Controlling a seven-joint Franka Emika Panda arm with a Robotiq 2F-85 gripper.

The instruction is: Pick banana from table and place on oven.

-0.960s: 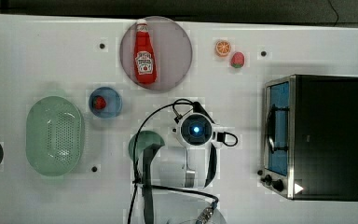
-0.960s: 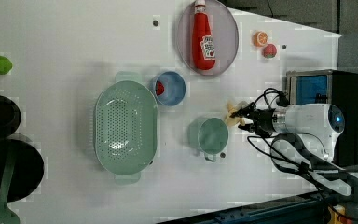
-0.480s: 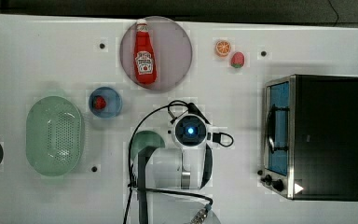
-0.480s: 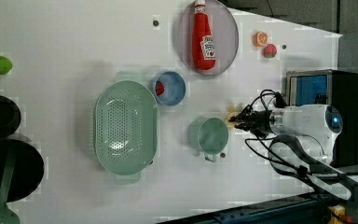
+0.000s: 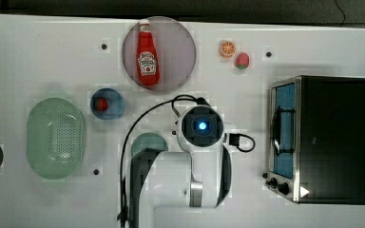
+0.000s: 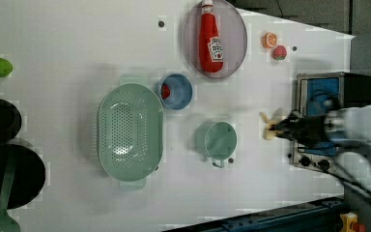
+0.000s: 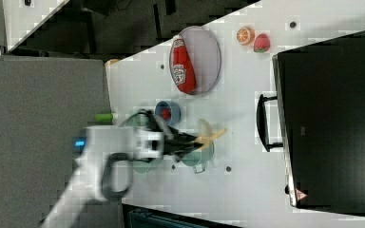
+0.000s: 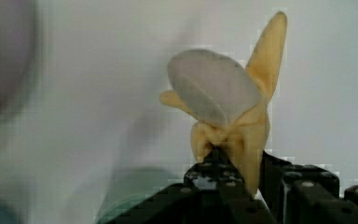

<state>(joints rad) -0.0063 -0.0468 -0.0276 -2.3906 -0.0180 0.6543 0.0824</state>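
My gripper is shut on the banana, a pale yellow toy with its peel flaps spread, and the black fingers clamp its lower end. In the left view the banana hangs at the tip of the gripper, just off the left side of the oven. The right view shows the banana held above the white table, over the teal mug's rim. In the top view the arm's wrist covers the banana, and the black-topped oven stands at the top view's right.
A ketchup bottle lies on a grey plate. An orange slice and a strawberry lie to the left of the oven. A blue bowl, a green colander and a teal mug stand nearby.
The jaws have closed on the banana. The arm has carried it off the table, almost straight up.
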